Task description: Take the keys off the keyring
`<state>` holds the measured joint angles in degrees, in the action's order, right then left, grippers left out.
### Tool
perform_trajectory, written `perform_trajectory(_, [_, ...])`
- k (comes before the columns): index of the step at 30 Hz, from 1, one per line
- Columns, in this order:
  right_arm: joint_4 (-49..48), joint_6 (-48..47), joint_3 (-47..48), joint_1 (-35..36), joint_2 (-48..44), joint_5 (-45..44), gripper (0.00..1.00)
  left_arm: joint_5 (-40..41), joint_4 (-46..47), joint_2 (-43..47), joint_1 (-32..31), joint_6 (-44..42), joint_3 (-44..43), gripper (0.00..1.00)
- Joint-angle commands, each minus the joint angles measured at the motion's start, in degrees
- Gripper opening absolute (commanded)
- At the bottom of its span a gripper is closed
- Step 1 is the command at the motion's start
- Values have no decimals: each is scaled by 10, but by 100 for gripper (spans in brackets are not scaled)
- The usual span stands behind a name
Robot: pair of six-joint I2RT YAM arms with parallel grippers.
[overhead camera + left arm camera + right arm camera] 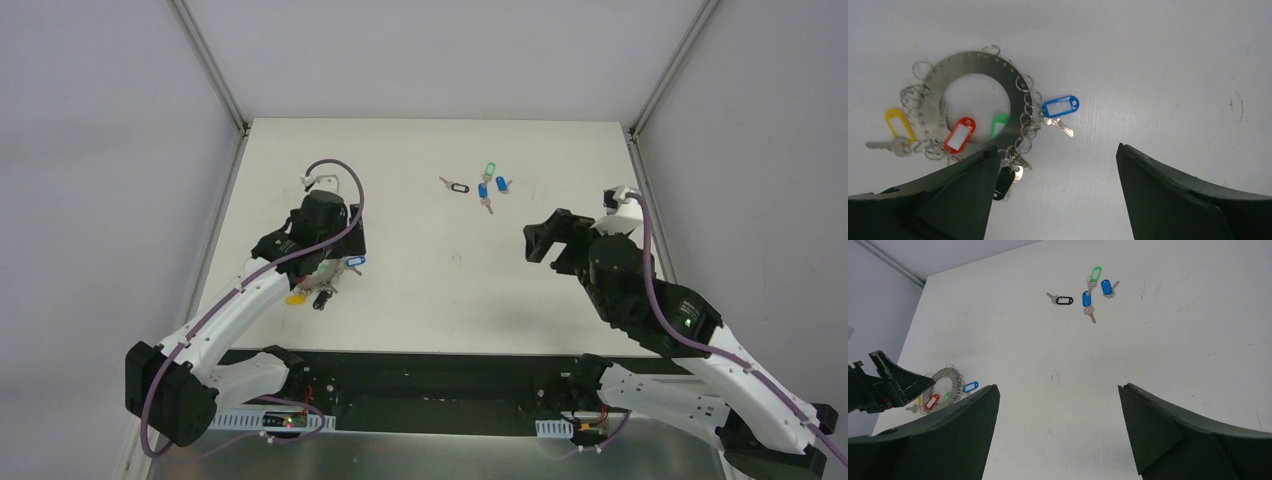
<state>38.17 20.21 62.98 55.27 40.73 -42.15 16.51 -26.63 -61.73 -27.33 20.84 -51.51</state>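
The keyring (975, 61), a flat grey metal ring, lies on the white table at the left. Keys hang from it on small split rings, with blue (1060, 106), green (999, 125), red (960, 135), yellow (898, 122) and black (1004, 182) tags. My left gripper (1056, 147) hovers open just right of the ring, its left finger over the ring's near edge, holding nothing. Several loose keys lie at the far middle: black tag (459, 187), green tag (489, 169), two blue tags (483, 190) (501, 185). My right gripper (540, 240) stands open and empty above the table's right side.
The table (420, 300) is white with metal frame posts at its back corners (240, 125). The right wrist view shows the keyring (945, 376) far left, beside the left arm's fingers (893, 385). A faint scuff mark (1055, 377) lies mid-table.
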Motion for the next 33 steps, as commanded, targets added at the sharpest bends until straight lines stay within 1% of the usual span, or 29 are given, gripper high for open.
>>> perform_trajectory(1, [0,-19,3,-1,-12,12,99,-11,-12,-12,1,98,48,85])
perform_trajectory(3, [0,-23,-1,-1,-18,20,99,4,4,-26,1,109,65,74])
perform_trajectory(5, [-1,-26,-5,-1,-23,24,99,25,22,-40,1,117,78,68])
perform_trajectory(10, [3,-31,-9,-1,-29,41,99,73,49,-79,4,104,84,60])
perform_trajectory(11, [4,-31,-9,-1,-31,43,99,75,57,-91,8,100,84,59])
perform_trajectory(14, [5,-29,-12,-1,-36,48,99,59,78,-129,28,88,82,51])
perform_trajectory(19, [16,-20,-13,-1,-40,55,99,20,109,-184,50,81,70,50])
perform_trajectory(23, [26,-19,-7,-1,-37,53,99,9,116,-226,55,93,57,48])
perform_trajectory(25, [30,-19,-3,-1,-36,49,99,-10,130,-246,55,92,58,40])
perform_trajectory(27, [34,-19,1,-1,-33,47,99,-26,137,-266,55,97,58,27])
perform_trajectory(28, [35,-17,3,-1,-33,49,99,-32,140,-271,55,101,59,20])
perform_trajectory(30, [37,-13,7,-1,-29,51,99,-47,143,-266,55,104,62,0])
perform_trajectory(33, [41,-7,11,-1,-23,61,99,-77,142,-216,53,87,67,0])
